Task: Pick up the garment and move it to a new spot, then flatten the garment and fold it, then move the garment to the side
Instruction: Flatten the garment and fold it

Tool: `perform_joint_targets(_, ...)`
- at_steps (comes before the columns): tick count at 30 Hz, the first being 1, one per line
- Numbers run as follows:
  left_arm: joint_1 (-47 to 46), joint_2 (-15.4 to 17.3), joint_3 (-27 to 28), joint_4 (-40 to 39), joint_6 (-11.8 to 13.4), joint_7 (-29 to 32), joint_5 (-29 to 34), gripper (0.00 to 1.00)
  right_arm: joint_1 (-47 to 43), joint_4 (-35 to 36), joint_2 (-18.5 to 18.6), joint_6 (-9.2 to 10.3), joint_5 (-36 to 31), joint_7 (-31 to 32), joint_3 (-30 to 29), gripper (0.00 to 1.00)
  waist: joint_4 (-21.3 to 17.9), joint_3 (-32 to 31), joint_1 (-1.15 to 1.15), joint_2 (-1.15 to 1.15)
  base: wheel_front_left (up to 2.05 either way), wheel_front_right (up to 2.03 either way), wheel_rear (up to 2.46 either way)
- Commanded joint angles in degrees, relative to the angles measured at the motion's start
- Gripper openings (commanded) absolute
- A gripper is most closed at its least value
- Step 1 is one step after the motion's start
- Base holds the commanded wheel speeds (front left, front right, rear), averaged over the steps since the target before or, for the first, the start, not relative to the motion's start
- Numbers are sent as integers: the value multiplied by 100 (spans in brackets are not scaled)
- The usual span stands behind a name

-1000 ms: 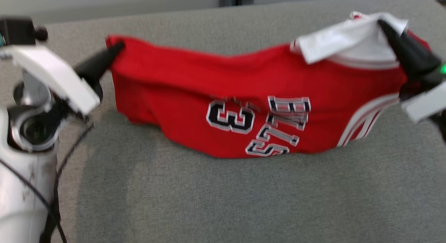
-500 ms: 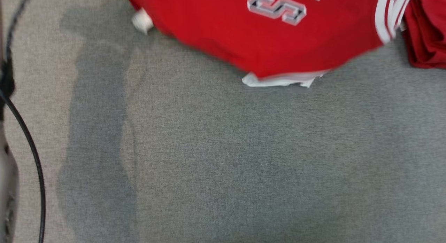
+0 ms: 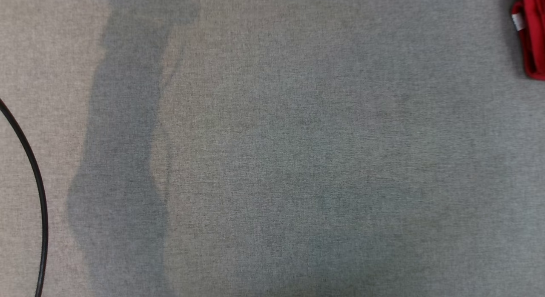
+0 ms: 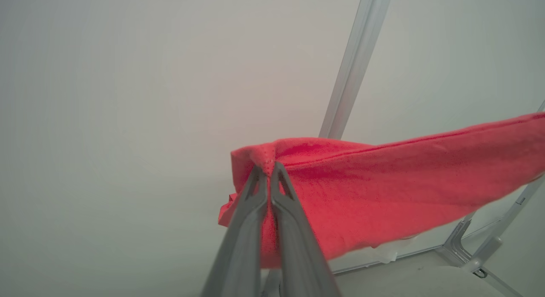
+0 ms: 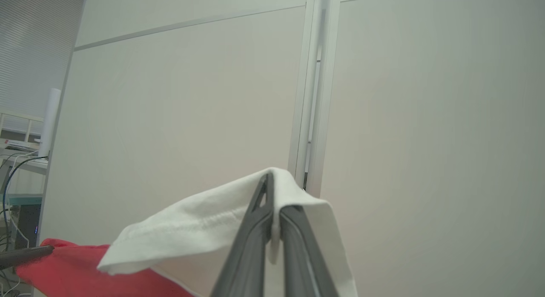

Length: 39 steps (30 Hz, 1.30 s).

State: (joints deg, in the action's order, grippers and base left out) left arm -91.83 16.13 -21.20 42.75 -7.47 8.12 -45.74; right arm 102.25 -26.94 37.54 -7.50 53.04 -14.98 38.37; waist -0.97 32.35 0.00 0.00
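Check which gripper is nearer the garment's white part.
Right. The right gripper is shut on the white part itself. The left gripper is shut on a red corner, well away from it.

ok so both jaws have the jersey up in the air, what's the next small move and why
Probably lower both arms together to lay the garment on the grey surface. The left jaws are shut on a red corner, the right jaws on a white part, with cloth spanning between them, so it should land spread out, away from the red cloth at the edge.
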Motion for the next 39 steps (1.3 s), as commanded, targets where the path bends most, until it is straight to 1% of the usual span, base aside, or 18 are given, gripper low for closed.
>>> perform_joint_targets(1, 312, 90, -162, 15, 0, 52, -209, 0, -292, 82, 39, 0, 67, -20, 177, 0, -34, -99, 0, 0, 0, 0, 0)
perform_joint_targets(6, 1207, 416, -806, -93, -1, 250, -902, 0, -1162, 490, 240, 0, 445, -22, 851, 0, -124, -305, 0, 0, 0, 0, 0)
perform_joint_targets(10, 2053, 706, -1290, -233, -1, 489, -1456, 0, -1932, 858, 441, 0, 746, -23, 1218, 0, -207, -478, 0, 0, 0, 0, 0)
perform_joint_targets(16, 3125, 1022, -1887, -443, -1, 1224, -2262, 0, -3078, 1178, 661, 0, 1178, -23, 1574, 0, -276, -757, 0, 0, 0, 0, 0)
perform_joint_targets(17, 3125, 1022, -1887, -443, -1, 1224, -2262, 0, -3078, 1178, 661, 0, 1178, -23, 1574, 0, -276, -757, 0, 0, 0, 0, 0)
perform_joint_targets(24, 4044, 1269, -2285, -689, -1, 1595, -2801, 0, -4255, 1396, 819, 0, 1612, -24, 2052, 0, -331, -1234, 0, 0, 0, 0, 0)
perform_joint_targets(28, 4629, 1474, -2396, -900, -1, 1740, -3111, 0, -4861, 1524, 887, 0, 1889, -7, 2366, 0, -402, -1633, 0, 0, 0, 0, 0)
perform_joint_targets(31, 5105, 1669, -2451, -1104, -1, 1723, -3285, 0, -5248, 1673, 926, 0, 2078, 33, 2564, 0, -488, -1947, 0, 0, 0, 0, 0)
perform_joint_targets(35, 5770, 1951, -2500, -1431, -1, 1731, -3524, 0, -5687, 1940, 1098, 0, 2319, 197, 2780, 0, -575, -2340, 0, 0, 0, 0, 0)
perform_joint_targets(39, 6402, 2185, -2588, -1806, -2, 1746, -3694, 0, -6120, 2247, 1368, 0, 2584, 415, 2928, 0, -600, -2670, 0, 0, 0, 0, 0)
